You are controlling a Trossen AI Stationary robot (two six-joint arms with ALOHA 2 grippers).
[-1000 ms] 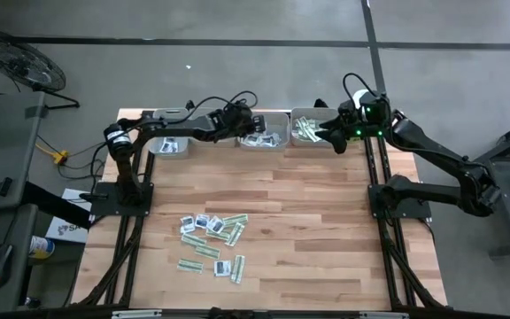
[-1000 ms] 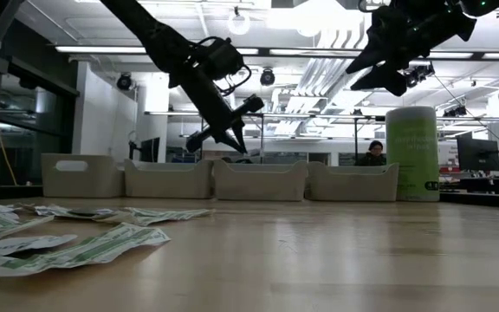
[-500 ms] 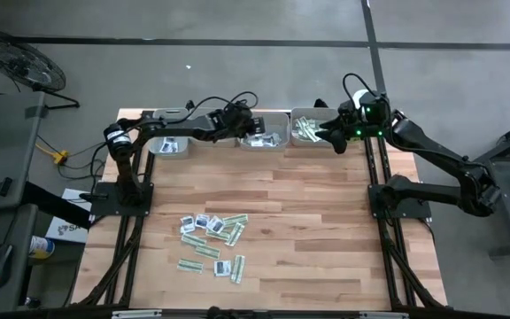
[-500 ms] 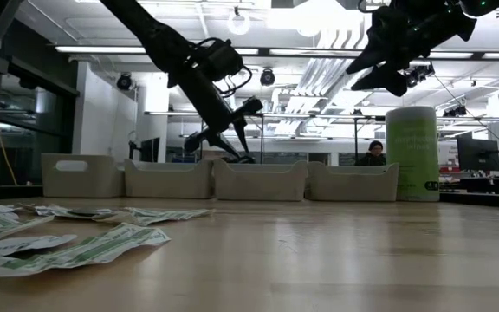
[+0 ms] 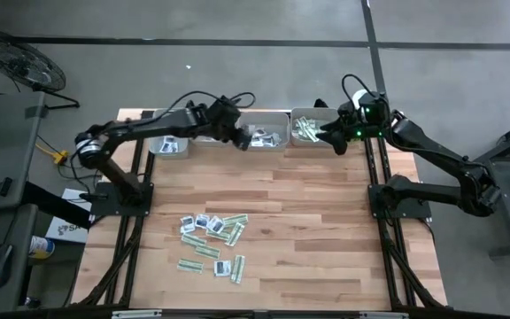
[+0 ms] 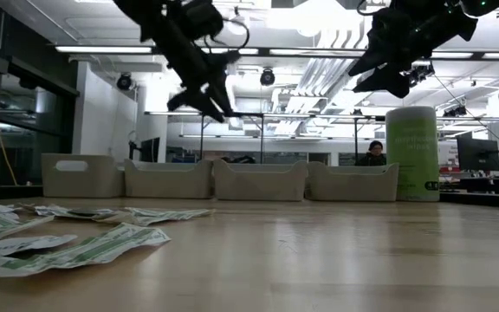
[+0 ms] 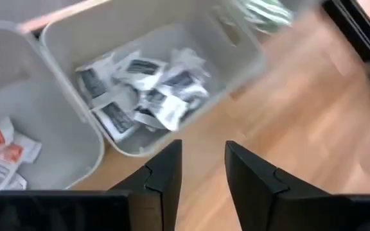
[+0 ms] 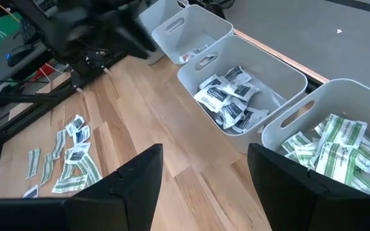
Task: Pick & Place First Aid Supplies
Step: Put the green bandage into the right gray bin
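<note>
A: Left gripper (image 5: 238, 139) noted at the front edge of the middle tray (image 5: 279, 120), at roughly twelve o'clock on the table (image 5: 326, 239). Nothing is seen between its fingers (image 7: 166, 173); they are parted by a narrow gap and empty.

B: Why is it placed there?

A: A drop-off is judged likely. The tray just ahead of it is filled with white square packets (image 7: 149, 90), so that kind appears to be sorted there.

B: And the right gripper (image 5: 330, 135)?

A: Held at about one o'clock, above the tray of green strips (image 8: 336, 144). Its fingers are partly open, with nothing held. It is judged to be waiting over its own bin.

B: Where are the remaining supplies?

A: A loose pile of packets (image 5: 212, 239) is left on the wood at about seven o'clock from the table's centre, well apart from both grippers. Green strips and white squares are mixed together in it.

B: Why are trays lined up along the far edge?

A: One kind per tray, it seems; orange-marked packets (image 7: 2, 151) are kept in the tray beside the white ones. Sorting is judged not yet finished.
</note>
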